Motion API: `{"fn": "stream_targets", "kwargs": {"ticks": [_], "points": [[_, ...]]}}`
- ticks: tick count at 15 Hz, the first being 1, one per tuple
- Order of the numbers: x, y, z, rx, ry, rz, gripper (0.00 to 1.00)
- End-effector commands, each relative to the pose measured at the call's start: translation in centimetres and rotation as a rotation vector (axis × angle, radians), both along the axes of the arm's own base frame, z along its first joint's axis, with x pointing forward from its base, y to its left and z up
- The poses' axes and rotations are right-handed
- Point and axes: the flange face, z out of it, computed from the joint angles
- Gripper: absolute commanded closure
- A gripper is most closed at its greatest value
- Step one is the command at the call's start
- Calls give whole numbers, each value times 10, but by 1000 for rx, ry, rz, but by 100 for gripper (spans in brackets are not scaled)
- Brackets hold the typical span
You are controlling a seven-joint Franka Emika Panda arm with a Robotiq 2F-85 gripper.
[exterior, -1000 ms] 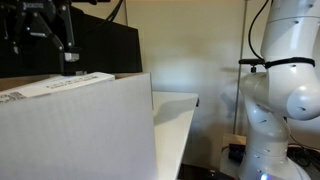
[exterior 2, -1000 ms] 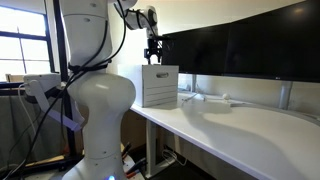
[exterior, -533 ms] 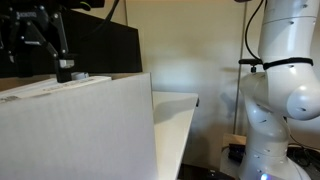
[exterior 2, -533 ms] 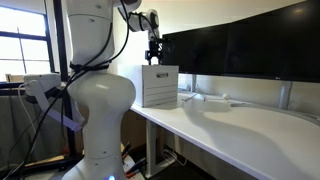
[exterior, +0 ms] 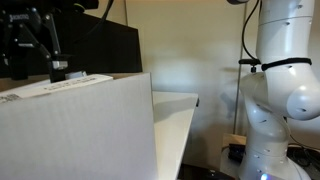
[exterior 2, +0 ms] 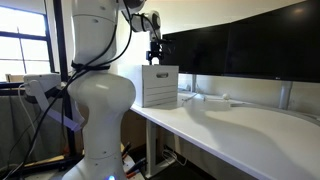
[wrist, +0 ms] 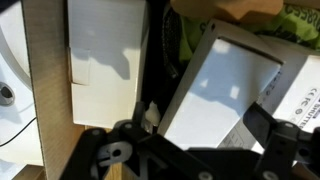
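Gripper (exterior: 35, 66): it is hovering just above the open top of the white box (exterior: 80, 130), seen in both exterior views (exterior 2: 155, 57).
Gripper state: released; the jaws are standing wide apart in the wrist view (wrist: 195, 160) and are clasping nothing.
White box: it is sitting directly beneath the gripper at the end of the desk (exterior 2: 250, 130), upright (exterior 2: 160, 87).
Box contents: a flat white carton (wrist: 225, 90) is lying right below the gripper, tilted; a second white carton (wrist: 105, 60) is lying beside it, just off to one side of the fingers.
Cardboard wall (wrist: 45, 80): it is running along the outer edge of the second carton.
Green packet (wrist: 300, 15): it is showing beyond the tilted carton, farther from the gripper.
Monitors (exterior 2: 240, 50): they are standing behind the gripper along the desk.
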Motion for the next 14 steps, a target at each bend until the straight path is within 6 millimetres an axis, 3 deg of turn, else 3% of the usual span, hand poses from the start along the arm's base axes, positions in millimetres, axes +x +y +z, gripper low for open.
{"fn": "stream_targets", "kwargs": {"ticks": [1, 12, 13, 14], "points": [[6, 1, 6, -8, 8, 16, 0], [16, -14, -26, -45, 120, -23, 0], [16, -15, -29, -44, 123, -21, 25], [16, -15, -30, -42, 124, -19, 26]]}}
